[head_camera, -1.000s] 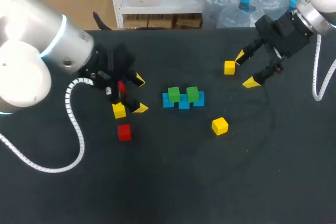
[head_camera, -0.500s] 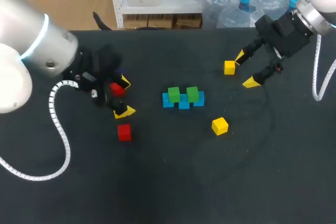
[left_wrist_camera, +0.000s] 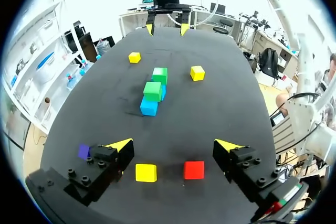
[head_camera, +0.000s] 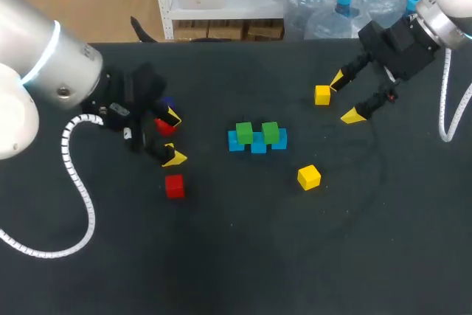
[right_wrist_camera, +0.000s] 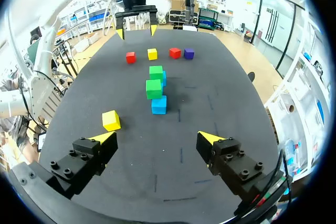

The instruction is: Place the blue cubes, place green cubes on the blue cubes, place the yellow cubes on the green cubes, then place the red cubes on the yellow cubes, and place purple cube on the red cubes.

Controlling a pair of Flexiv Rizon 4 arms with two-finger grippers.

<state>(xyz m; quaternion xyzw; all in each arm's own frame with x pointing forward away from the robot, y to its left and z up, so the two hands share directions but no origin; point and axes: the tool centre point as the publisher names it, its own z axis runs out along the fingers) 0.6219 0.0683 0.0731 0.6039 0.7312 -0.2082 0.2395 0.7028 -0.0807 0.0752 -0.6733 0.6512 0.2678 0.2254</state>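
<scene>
Left gripper (left_wrist_camera: 174, 145) spread wide over yellow cube (left_wrist_camera: 146, 172) and red cube (left_wrist_camera: 193, 170), apparently touching neither. Right gripper (right_wrist_camera: 160, 137) also wide.

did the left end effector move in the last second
Yes: the left end effector has shifted toward the head view's left, away from the blue cubes.

My dark table (head_camera: 295, 256) carries a row of three blue cubes (head_camera: 257, 145) side by side near its middle. On the right half I see a far yellow cube (head_camera: 322, 94) and a near yellow cube (head_camera: 309, 177), well apart. On the left half four lie in a line: a red cube (right_wrist_camera: 130, 56), a third yellow cube (right_wrist_camera: 152, 53), a second red cube (right_wrist_camera: 175, 52) and a purple cube (right_wrist_camera: 188, 53).
</scene>
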